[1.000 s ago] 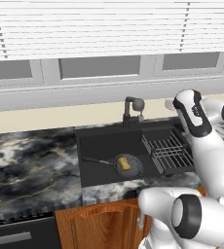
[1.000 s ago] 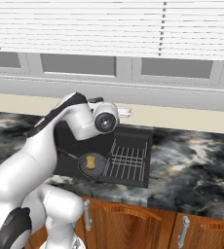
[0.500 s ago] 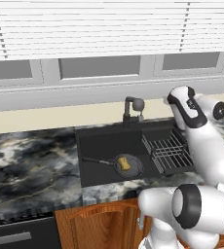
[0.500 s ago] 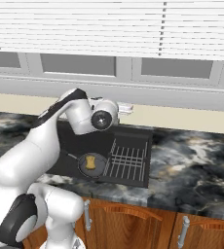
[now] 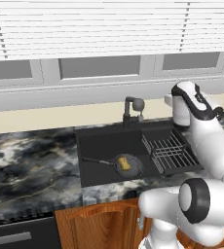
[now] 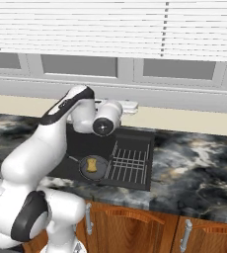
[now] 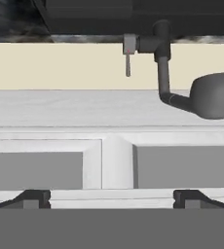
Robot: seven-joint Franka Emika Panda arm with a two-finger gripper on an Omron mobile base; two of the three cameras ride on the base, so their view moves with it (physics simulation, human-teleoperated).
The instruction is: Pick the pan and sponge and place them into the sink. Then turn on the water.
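The dark grey pan (image 5: pixel 135 168) lies in the black sink (image 5: pixel 97 146), its thin handle pointing left. The yellow sponge (image 5: pixel 125 163) rests inside the pan. From the right base view the pan (image 6: pixel 100 162) and sponge (image 6: pixel 91 165) sit at the sink's (image 6: pixel 81 146) front, beside the rack. My gripper (image 5: pixel 168 100) hovers above the counter's back edge, to the right of the black faucet (image 5: pixel 132 111), holding nothing. In the hand view my gripper (image 7: pixel 112 199) is open with its fingertips (image 7: pixel 36 198) wide apart, facing the faucet (image 7: pixel 162 63) and the wall. No water runs from the faucet.
A wire dish rack (image 5: pixel 170 151) fills the sink's right part. Dark marble counter (image 5: pixel 31 160) stretches left and counter (image 6: pixel 194 168) to the right. A cream backsplash and a window with blinds stand behind the faucet. Wooden cabinet doors (image 6: pixel 135 227) lie below.
The hand has risen a little and shifted slightly toward the wall and faucet. Pan and sponge have stayed put in the sink.
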